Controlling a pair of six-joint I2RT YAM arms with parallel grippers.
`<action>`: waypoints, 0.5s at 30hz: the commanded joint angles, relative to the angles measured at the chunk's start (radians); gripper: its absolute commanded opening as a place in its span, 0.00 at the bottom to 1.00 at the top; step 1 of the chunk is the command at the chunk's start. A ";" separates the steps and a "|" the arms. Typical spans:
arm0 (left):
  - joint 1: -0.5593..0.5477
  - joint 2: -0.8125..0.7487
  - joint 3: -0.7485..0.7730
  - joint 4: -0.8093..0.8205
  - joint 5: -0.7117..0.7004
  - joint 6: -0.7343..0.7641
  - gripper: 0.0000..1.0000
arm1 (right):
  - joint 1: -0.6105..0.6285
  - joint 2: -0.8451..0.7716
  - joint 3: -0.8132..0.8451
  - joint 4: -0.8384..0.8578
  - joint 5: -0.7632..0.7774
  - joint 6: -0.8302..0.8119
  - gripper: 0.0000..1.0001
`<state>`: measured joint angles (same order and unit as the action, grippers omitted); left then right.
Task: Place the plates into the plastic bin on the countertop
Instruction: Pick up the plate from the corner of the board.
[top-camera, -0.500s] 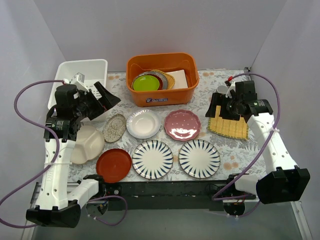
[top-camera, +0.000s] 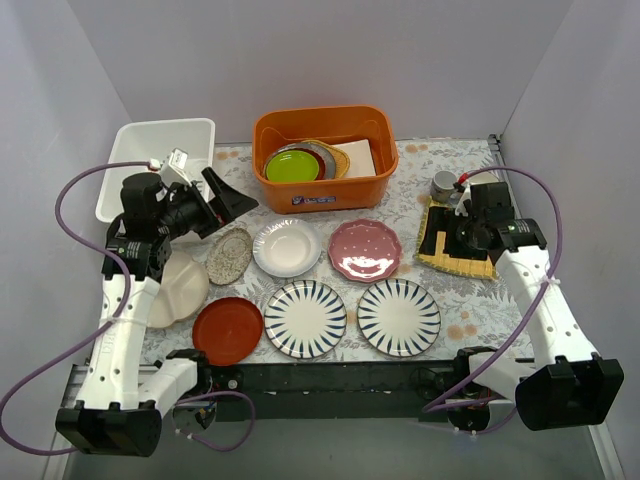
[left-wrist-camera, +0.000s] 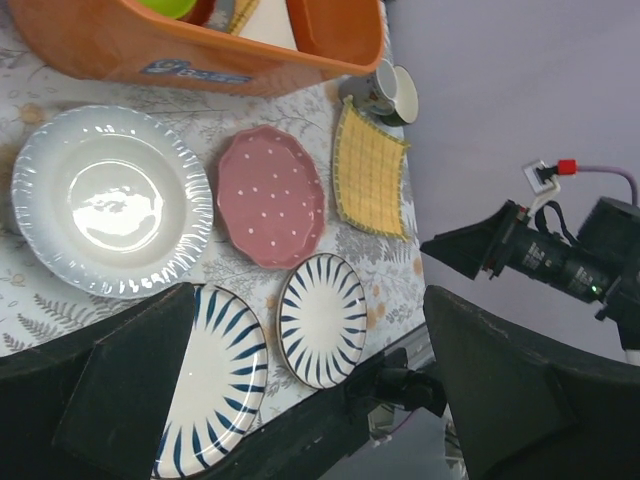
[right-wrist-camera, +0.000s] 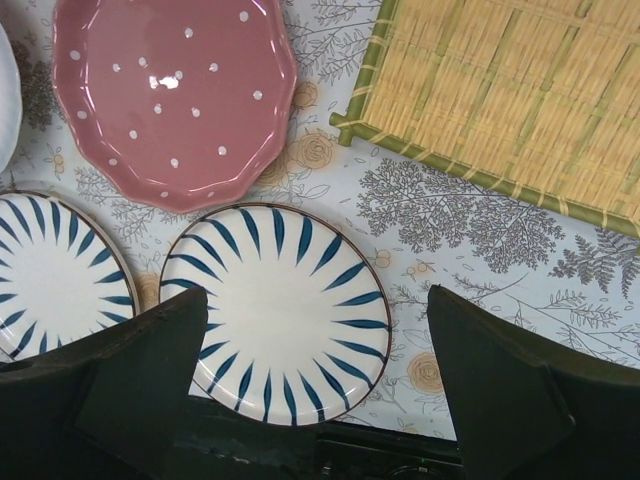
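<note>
Several plates lie on the leaf-printed countertop (top-camera: 472, 300): cream divided (top-camera: 175, 285), speckled oval (top-camera: 229, 255), plain white (top-camera: 287, 247), pink scalloped (top-camera: 365, 250), red-orange (top-camera: 228, 330) and two blue-striped (top-camera: 305, 318) (top-camera: 399, 317). The white plastic bin (top-camera: 160, 150) stands at the back left. My left gripper (top-camera: 228, 200) hangs open above the oval plate, holding nothing. The right gripper (top-camera: 440, 238) is open over the yellow mat, with the right striped plate (right-wrist-camera: 280, 310) showing between its fingers. In the left wrist view, the open left gripper (left-wrist-camera: 310, 390) looks over the white (left-wrist-camera: 110, 200), pink (left-wrist-camera: 272, 197) and striped (left-wrist-camera: 322, 320) plates.
An orange tub (top-camera: 325, 155) at the back centre holds a lime-green plate (top-camera: 292, 165) and other dishes. A yellow woven mat (top-camera: 458, 252) and a cup (top-camera: 445, 185) sit at the right. Grey walls close in both sides.
My left gripper has swung a little to the right, toward the orange tub. The right gripper has shifted nearer and slightly right, uncovering the cup. No plate has moved.
</note>
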<state>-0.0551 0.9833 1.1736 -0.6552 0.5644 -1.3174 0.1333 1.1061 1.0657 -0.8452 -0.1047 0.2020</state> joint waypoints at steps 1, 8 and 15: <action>-0.003 -0.005 -0.043 0.107 0.164 -0.025 0.98 | -0.007 0.014 -0.015 -0.026 0.039 -0.001 0.98; -0.051 0.090 -0.009 0.123 0.122 -0.075 0.98 | -0.018 -0.003 -0.107 0.044 -0.098 0.011 0.98; -0.352 0.238 0.080 0.077 -0.098 -0.114 0.98 | -0.032 -0.015 -0.101 0.037 -0.061 -0.003 0.98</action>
<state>-0.2703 1.1740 1.1938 -0.5667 0.5907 -1.3968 0.1139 1.1114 0.9478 -0.8337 -0.1612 0.2070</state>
